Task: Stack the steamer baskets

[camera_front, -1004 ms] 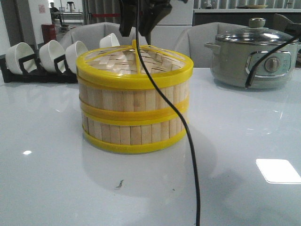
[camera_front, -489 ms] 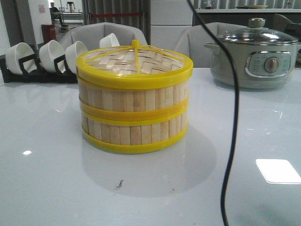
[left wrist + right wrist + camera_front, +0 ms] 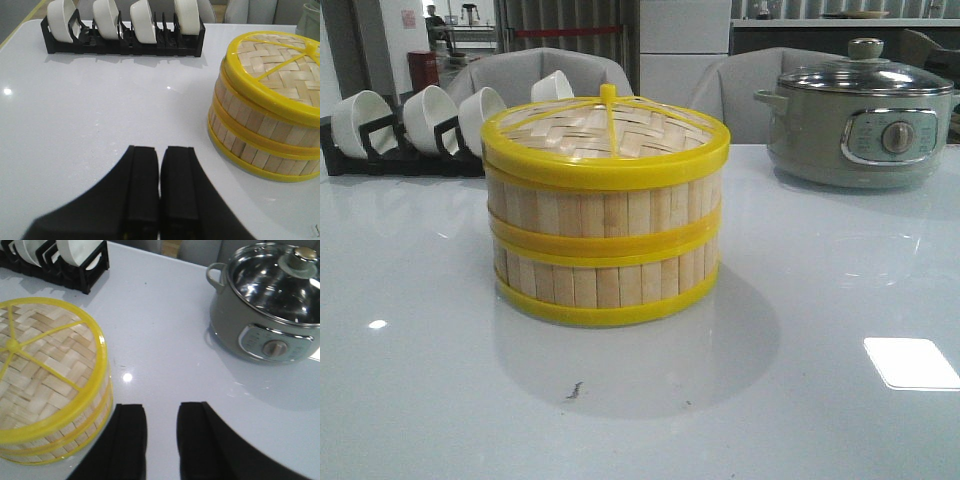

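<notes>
Writing is nowhere legible; steamer baskets (image 3: 605,245) sit stacked upright at frame centre on the white table (image 3: 840,300), axis vertical, woven lid (image 3: 605,135) on top; left gripper (image 3: 159,187) fingers pressed together; right gripper (image 3: 161,440) fingers apart, holding nothing.

The interior of the steamer baskets (image 3: 605,240) is concealed by the woven lid (image 3: 605,130); no liner can be verified. In the right wrist view the stack is cut off at the frame edge. The electric pot (image 3: 267,305) is likewise cropped there. The markings on its control panel (image 3: 888,137) are too small to be read.
</notes>
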